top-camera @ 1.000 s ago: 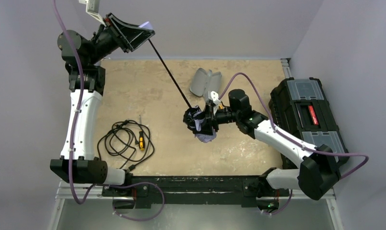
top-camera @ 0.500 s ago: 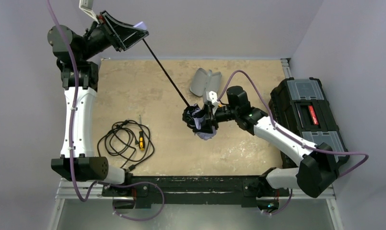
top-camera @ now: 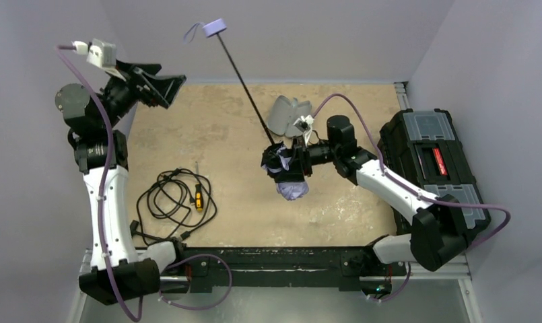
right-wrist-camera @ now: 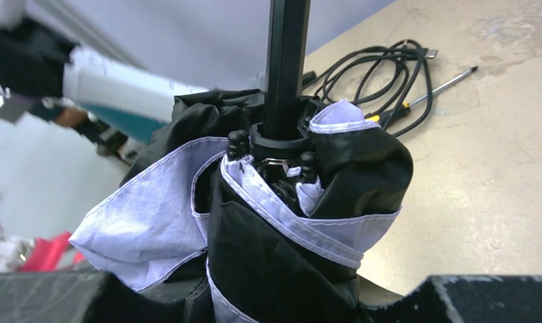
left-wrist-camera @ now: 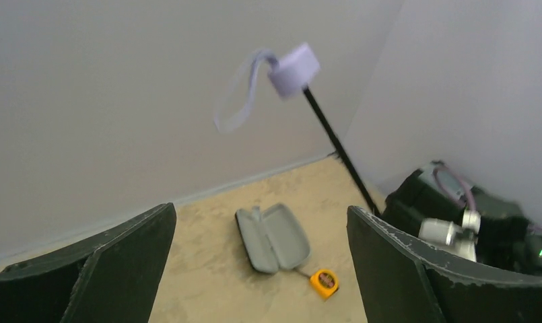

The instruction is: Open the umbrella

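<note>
The umbrella's folded canopy (top-camera: pixel 289 180), lavender outside and black inside, is bunched in my right gripper (top-camera: pixel 285 163), which is shut on it above the table's middle. In the right wrist view the canopy (right-wrist-camera: pixel 281 229) fills the space between the fingers and the black shaft (right-wrist-camera: pixel 286 60) rises out of it. The shaft (top-camera: pixel 246 91) slants up to the far left and ends in the small lavender handle (top-camera: pixel 215 27), which hangs free with its strap loop. My left gripper (top-camera: pixel 159 86) stands open, left of the handle (left-wrist-camera: pixel 294 66) and apart from it, with nothing between its fingers (left-wrist-camera: pixel 416 269).
An open grey case (top-camera: pixel 288 114) and a yellow tape measure (left-wrist-camera: pixel 324 282) lie behind the canopy. A coiled black cable (top-camera: pixel 174 198) and a yellow-handled screwdriver (top-camera: pixel 198 196) lie at the left. A black toolbox (top-camera: pixel 433 161) stands at the right edge. Walls close in on the back and both sides.
My left gripper has let go of the umbrella's handle, opened wide and swung away to the left. The handle now stands free, shifted slightly right. The right gripper keeps its hold.
</note>
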`<state>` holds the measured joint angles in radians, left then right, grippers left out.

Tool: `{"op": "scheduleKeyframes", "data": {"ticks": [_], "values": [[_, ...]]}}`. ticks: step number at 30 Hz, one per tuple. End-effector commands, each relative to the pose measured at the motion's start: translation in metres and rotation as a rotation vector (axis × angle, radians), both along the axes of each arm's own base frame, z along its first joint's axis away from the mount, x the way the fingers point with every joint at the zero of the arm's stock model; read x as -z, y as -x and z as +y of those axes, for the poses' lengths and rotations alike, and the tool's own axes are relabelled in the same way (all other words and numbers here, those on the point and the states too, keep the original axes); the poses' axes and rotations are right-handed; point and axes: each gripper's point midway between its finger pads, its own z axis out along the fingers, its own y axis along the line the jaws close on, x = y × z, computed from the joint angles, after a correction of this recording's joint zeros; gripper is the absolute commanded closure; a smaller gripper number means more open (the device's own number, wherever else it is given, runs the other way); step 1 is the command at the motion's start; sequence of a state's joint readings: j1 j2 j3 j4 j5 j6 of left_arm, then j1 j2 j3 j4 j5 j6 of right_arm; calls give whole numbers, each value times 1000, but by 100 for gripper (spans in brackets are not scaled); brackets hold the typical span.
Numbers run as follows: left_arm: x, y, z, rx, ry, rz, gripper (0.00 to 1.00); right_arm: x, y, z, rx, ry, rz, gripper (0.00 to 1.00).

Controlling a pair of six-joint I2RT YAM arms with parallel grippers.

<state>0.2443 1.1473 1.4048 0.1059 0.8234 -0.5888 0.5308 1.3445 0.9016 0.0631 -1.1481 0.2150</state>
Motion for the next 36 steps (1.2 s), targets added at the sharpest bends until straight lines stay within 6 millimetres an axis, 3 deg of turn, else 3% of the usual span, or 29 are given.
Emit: {"op": "scheduleKeyframes", "data": {"ticks": [1, 4, 8, 10, 12, 16, 17, 20, 22, 29, 36], "values": [[60, 32, -7, 52, -274, 13, 4, -62, -20, -4, 43, -142, 65, 100], [103, 57, -34, 212, -142, 209, 9, -92, -37, -7, 175, -277, 118, 100], [152, 97, -97, 387, -67, 317, 6, -126, -66, -2, 283, -367, 163, 100], [168, 108, -122, 465, -57, 359, 5, -142, -79, 0, 317, -388, 149, 100], [174, 108, -135, 514, -27, 400, 1, -151, -90, 2, 348, -395, 163, 99], [158, 102, -156, 591, -28, 358, 2, -166, -85, 8, 298, -430, 111, 100], [154, 102, -162, 612, -27, 347, 7, -167, -82, 8, 286, -432, 93, 100], [147, 99, -168, 585, -37, 308, 35, -165, -84, 7, 318, -411, 87, 100], [143, 95, -169, 533, -60, 271, 41, -162, -89, 4, 375, -392, 83, 100], [141, 80, -186, 472, -102, 252, 45, -162, -78, 7, 413, -378, 45, 100], [137, 78, -200, 494, -82, 256, 45, -158, -74, 8, 409, -370, 16, 100]]}}
